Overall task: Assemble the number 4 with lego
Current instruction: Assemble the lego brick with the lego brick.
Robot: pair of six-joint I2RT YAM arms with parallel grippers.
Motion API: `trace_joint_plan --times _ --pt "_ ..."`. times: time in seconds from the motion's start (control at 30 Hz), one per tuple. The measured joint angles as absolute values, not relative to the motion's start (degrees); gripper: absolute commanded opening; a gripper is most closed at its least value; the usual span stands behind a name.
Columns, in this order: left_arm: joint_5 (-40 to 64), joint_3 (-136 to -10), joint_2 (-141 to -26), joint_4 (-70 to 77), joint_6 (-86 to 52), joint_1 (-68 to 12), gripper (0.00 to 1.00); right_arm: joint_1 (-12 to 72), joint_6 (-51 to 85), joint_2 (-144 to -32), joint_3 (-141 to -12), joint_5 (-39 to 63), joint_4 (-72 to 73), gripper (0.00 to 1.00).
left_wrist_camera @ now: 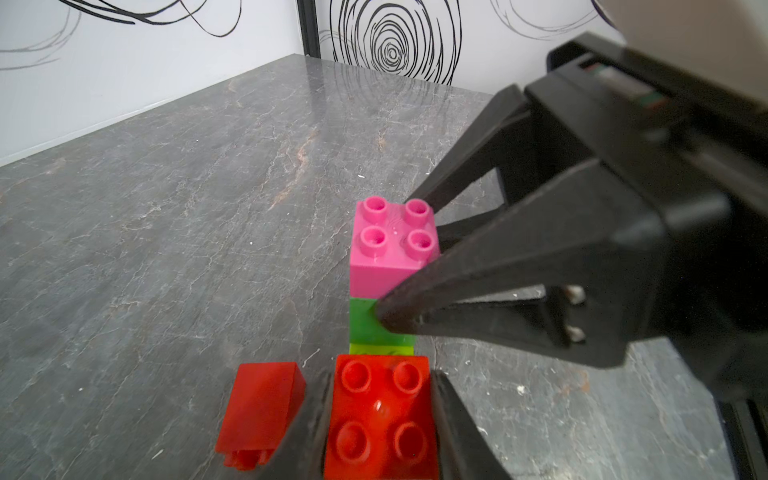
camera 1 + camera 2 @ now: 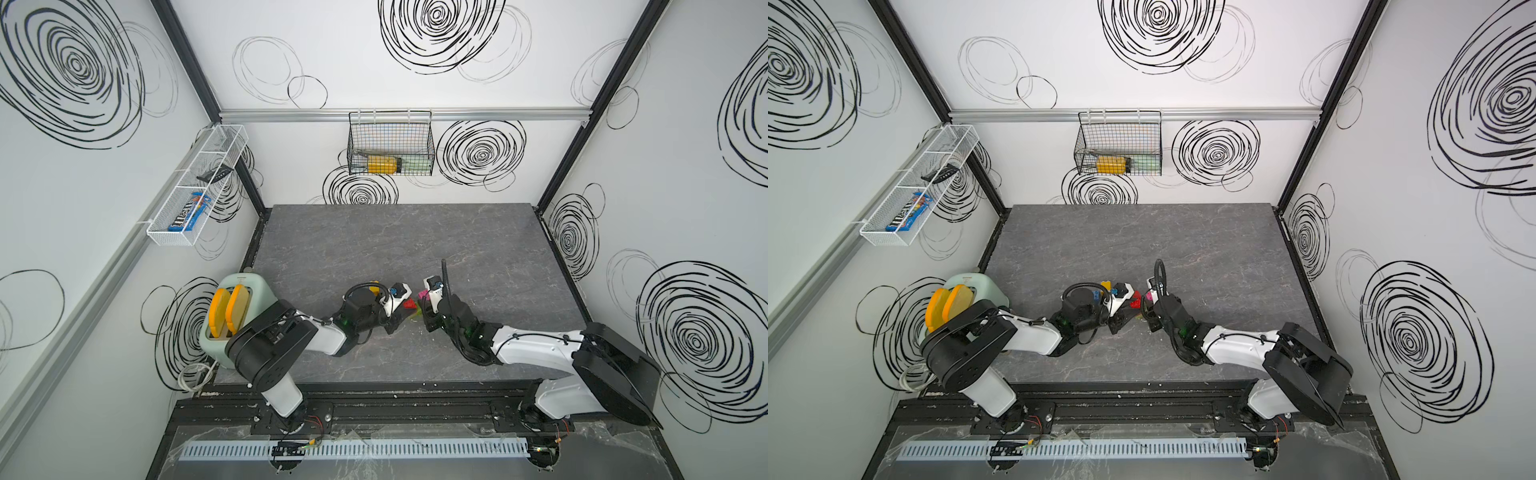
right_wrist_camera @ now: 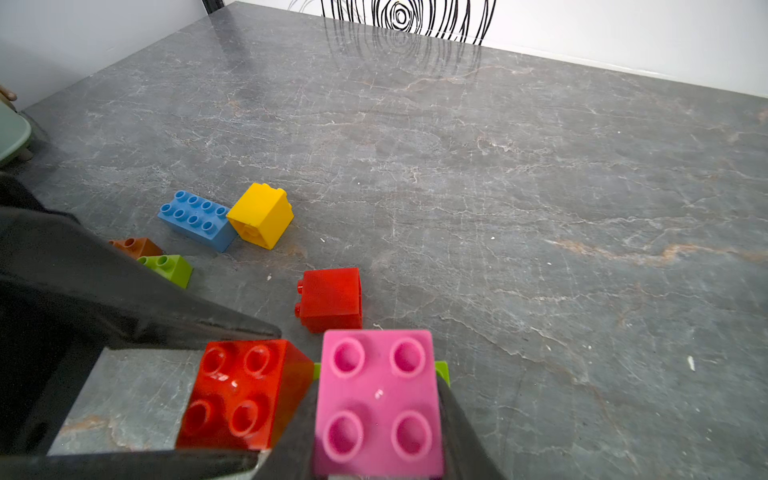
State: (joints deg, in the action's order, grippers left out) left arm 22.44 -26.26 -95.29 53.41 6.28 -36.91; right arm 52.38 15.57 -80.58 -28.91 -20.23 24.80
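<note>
Currently left jaws pinch a red brick; right jaws pinch the pink brick atop green bricks. Red brick sits just beside the right jaws.

The only wording that could be read was the white "m&m's" logo on a blue candy packet, legible in both top views. The packet lay in a white wire basket on the side wall above the toaster, in the compartment nearest the toaster. A small dark mark on the toaster's top edge was too small to read. On the back wall, a yellow box in a black wire basket showed no legible print. On the lego, no stud lettering could be made out.
</note>
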Motion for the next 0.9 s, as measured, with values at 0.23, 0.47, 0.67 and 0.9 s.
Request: trace_joint_plan --times 0.23,0.47,0.67,0.9 --pt "22.9 -27.1 -95.2 51.9 5.8 -36.7 0.0 52.3 16.5 -81.0 -28.7 -20.5 25.5 0.0" --pt "23.2 -27.9 -94.4 49.2 5.7 -36.4 0.0 53.5 18.3 -82.9 -30.3 -23.3 23.8 0.0" --pt "23.1 -29.2 -93.3 45.2 5.8 -36.4 0.0 54.5 19.5 -83.5 -31.3 -25.5 22.3 0.0" --pt "23.0 -30.0 -93.0 43.4 6.0 -36.4 0.29 54.6 20.5 -83.7 -31.6 -25.9 21.8 0.0"
